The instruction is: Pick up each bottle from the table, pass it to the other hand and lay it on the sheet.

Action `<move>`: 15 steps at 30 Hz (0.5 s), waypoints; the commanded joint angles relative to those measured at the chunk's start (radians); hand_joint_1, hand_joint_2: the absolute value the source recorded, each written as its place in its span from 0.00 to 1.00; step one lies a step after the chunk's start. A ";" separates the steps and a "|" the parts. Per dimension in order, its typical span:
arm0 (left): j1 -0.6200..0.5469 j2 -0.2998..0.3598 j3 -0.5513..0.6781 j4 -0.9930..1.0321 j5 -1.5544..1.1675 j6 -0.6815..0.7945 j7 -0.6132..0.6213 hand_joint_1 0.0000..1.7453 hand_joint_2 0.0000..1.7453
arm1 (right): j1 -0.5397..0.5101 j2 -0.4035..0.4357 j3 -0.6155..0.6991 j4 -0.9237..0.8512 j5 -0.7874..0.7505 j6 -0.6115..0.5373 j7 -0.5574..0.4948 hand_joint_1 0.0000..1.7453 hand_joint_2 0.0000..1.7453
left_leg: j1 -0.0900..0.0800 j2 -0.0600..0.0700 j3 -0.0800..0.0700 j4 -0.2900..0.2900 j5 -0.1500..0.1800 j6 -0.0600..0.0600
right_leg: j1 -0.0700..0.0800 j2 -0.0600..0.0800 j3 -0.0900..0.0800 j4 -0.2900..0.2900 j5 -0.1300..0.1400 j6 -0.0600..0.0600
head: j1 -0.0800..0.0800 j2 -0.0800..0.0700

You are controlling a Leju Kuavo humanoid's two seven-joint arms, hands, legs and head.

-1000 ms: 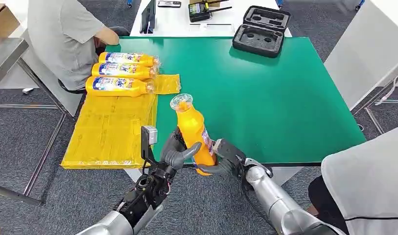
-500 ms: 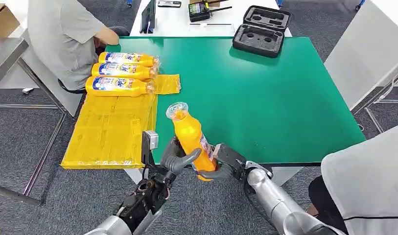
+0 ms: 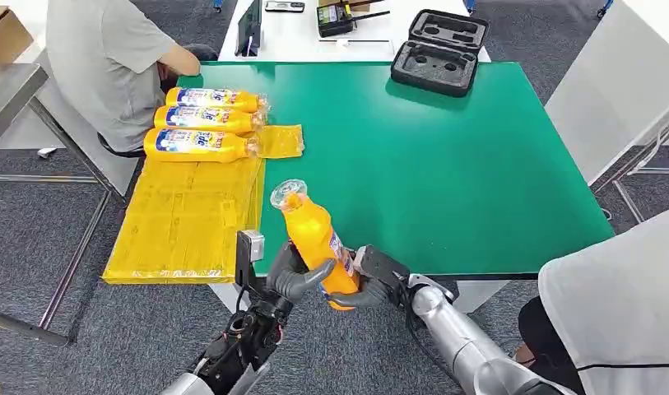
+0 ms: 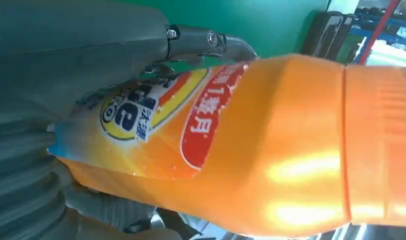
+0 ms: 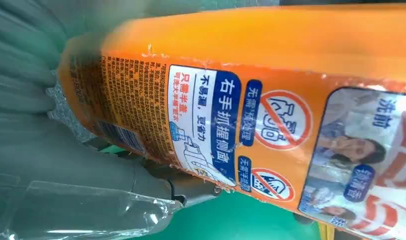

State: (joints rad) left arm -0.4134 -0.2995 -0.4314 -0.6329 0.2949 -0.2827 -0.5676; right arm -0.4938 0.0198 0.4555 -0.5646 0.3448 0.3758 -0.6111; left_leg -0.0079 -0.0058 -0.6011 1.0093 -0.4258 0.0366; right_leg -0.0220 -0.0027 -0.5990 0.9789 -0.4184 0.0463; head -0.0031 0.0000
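An orange plastic bottle with a clear cap and a printed label (image 3: 316,240) stands tilted between the two hands at the near edge of the green desk (image 3: 446,164), its cap leaning away from the robot and toward the left. The left hand (image 3: 294,271) rests open against its lower body from one side, thumb laid across the front; the right hand (image 3: 370,280) cups the base from the other side — only the right is clamped on the bottle, fingers touching its wall. In the left wrist view the bottle (image 4: 250,145) lies right against the grey thumb (image 4: 91,45), and in the right wrist view its label (image 5: 270,130) sits just beyond that hand's ribbed cover (image 5: 21,75).

Beyond the left hand and further to its outer side lies a yellow plastic sheet (image 3: 183,222), draped over the desk's edge. Three more orange bottles (image 3: 201,121) lie side by side on its far end, well apart from the hands. A person in a grey shirt (image 3: 104,58) sits just past them. Far across the desk from the right hand rests an open black foam-lined case (image 3: 439,51).
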 commanded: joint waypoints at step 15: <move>0.000 0.033 0.089 -0.064 0.013 -0.001 0.013 0.00 1.00 | -0.019 0.016 0.014 0.003 -0.016 -0.011 0.003 1.00 1.00 | 0.001 0.002 0.002 0.000 -0.001 -0.002 | 0.001 0.002 0.001 0.000 0.000 -0.002 | 0.000 0.000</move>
State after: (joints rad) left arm -0.3886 -0.2941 -0.3780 -0.7008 0.3071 -0.2888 -0.5653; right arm -0.4797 0.0248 0.4555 -0.5749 0.3296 0.3674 -0.6176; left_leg -0.0079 -0.0057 -0.6010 1.0093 -0.4258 0.0366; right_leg -0.0220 -0.0026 -0.5989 0.9789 -0.4184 0.0463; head -0.0031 0.0000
